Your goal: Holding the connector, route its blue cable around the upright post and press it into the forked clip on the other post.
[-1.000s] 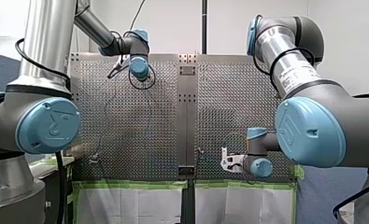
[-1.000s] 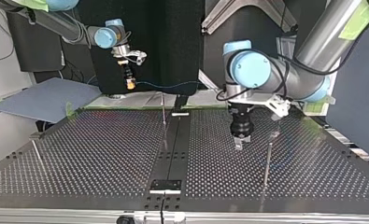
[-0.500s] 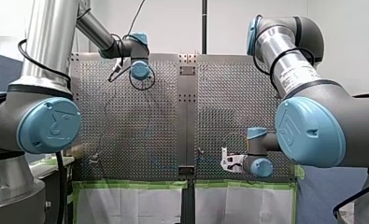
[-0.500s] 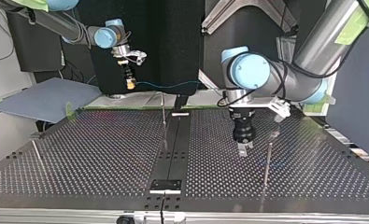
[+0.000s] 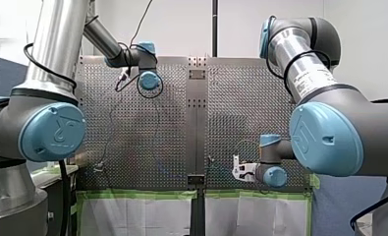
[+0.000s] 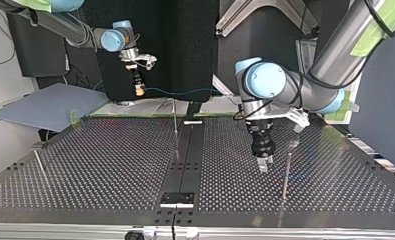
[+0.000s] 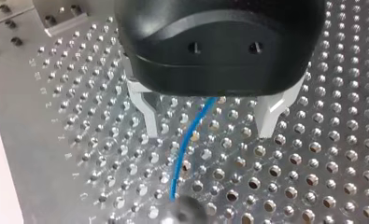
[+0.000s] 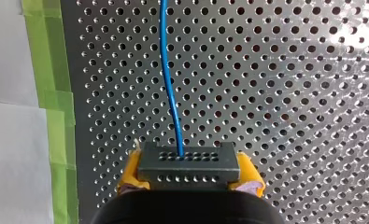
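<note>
Perforated counter (image 6: 110,150) | right end effector (image 8: 188,174) clamped on connector (image 8: 188,163), above counter's far edge in top view; blue cable (image 8: 169,84) runs straight ahead from it | left end effector (image 7: 209,131) spread apart; cable ungripped between its 2 fingers (image 7: 145,112); post (image 6: 286,172) just beside

Soft, even room light fills the front view: the wall behind is bright and the perforated tabletop (image 5: 147,128) has a dull sheen. In the top view a dark backdrop sets off pale reflections along the tabletop's far edge. In the left wrist view hole rims glint, and the blue cable (image 7: 187,144) blurs toward its far end. In the right wrist view the connector (image 8: 188,167) is sharp, and glare whitens holes well ahead of it.
</note>
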